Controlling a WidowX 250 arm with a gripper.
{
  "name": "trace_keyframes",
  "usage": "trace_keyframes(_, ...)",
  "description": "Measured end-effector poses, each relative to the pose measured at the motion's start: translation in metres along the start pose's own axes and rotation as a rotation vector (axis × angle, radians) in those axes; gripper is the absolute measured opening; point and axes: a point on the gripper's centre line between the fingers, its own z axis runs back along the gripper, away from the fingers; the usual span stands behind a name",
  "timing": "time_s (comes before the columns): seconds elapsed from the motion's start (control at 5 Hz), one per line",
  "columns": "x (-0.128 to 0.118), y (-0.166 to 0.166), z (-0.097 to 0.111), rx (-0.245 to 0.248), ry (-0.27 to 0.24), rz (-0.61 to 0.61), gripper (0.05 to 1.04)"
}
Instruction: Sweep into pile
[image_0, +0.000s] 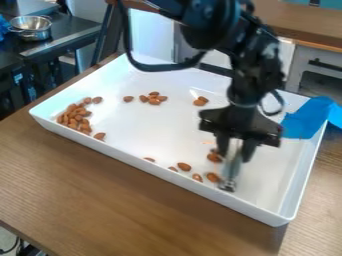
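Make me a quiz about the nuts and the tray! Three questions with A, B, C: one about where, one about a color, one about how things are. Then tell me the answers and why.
1. Where is the biggest bunch of almonds?
A) In the metal bowl
B) By the tray's corner at the picture's left
C) On the wooden table

2. What color is the tray?
A) White
B) Red
C) Green

3. How do the almonds lie?
A) All in one pile
B) All in one straight line
C) One big bunch, others scattered

Answers:
1: B, the brown heap sits inside that corner.
2: A, its floor and walls look white.
3: C, smaller groups and loose almonds lie away from the big bunch.
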Motion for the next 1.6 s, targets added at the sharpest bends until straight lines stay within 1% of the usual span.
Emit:
trace_keyframes(0.2, 0.007, 0.020, -0.004, -0.005, 0.015, -0.015, 0.378)
trace_keyframes(0.4, 0.004, 0.040, -0.007, -0.009, -0.005, -0.058, 0.378)
trace_keyframes(0.6, 0.003, 0.064, -0.008, 0.003, -0.030, -0.080, 0.378)
trace_keyframes(0.8, 0.001, 0.093, -0.008, 0.018, -0.020, -0.105, 0.378)
trace_keyframes(1.0, 0.007, 0.122, -0.008, 0.053, -0.013, -0.062, 0.379)
trace_keyframes(1.2, 0.021, 0.145, -0.012, 0.129, 0.000, 0.006, 0.378)
trace_keyframes(1.4, 0.033, 0.157, -0.019, 0.217, -0.013, 0.050, 0.379)
trace_keyframes(1.6, 0.047, 0.175, -0.031, 0.360, 0.023, 0.093, 0.378)
